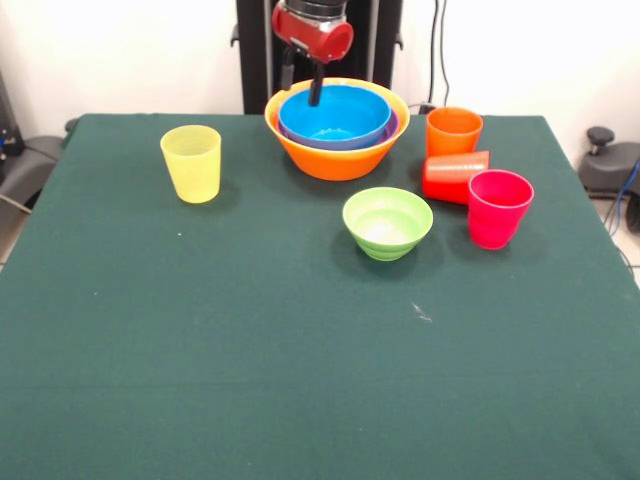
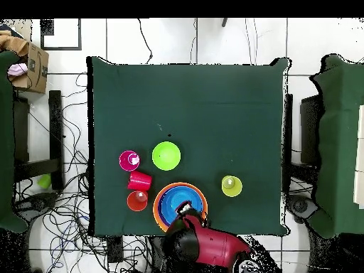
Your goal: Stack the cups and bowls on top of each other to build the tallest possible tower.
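Inspecting the front view first, you have the claw (image 1: 303, 88) hanging at the far edge of the tabletop (image 1: 300, 380), its two dark fingers straddling the rear rim of the nested bowls: one finger dips inside the blue bowl (image 1: 335, 115), the other sits outside, behind the rim. The fingers stand spread, pinching nothing that can be confirmed. The blue bowl sits in a purple bowl (image 1: 392, 127), both inside the large orange bowl (image 1: 337, 158). The green bowl (image 1: 387, 222) stands alone nearer the camera. The yellow cup (image 1: 191, 163) stands upright, well apart to one side. The orange cup (image 1: 453, 131) is upright, the red cup (image 1: 455, 177) lies tipped on its side just beside it, and the pink cup (image 1: 499, 208) stands touching or nearly touching the red one.

Risk, as a judgement: if you close on the rim off-centre, the whole nest may lift or tilt together, and the glossy plastic may slip. The tipped red cup could roll if nudged.

In the overhead view, the claw (image 2: 184, 210) sits over the base-side rim of the nested bowls (image 2: 180, 202), with the green bowl (image 2: 166, 156) beyond them and the yellow cup (image 2: 231, 186) apart on the opposite side from the other cups.
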Controlling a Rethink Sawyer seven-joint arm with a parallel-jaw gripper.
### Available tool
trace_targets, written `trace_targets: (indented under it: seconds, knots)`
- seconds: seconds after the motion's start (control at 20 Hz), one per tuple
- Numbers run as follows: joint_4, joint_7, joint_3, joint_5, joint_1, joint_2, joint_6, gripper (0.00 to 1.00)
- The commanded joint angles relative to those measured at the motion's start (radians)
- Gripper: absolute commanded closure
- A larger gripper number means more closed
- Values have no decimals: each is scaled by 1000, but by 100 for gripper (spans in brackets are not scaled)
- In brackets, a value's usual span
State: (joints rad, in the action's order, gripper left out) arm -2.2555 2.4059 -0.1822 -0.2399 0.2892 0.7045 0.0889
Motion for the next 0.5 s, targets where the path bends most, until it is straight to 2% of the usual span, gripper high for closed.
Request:
trace_targets:
  seconds: [0.05,0.4,0.5]
  knots:
    - [83,107,78,71,-22,7,-61,0]
    - [270,110,24,192,-131,-84,-110,0]
    - [302,112,19,219,-144,-113,-102,0]
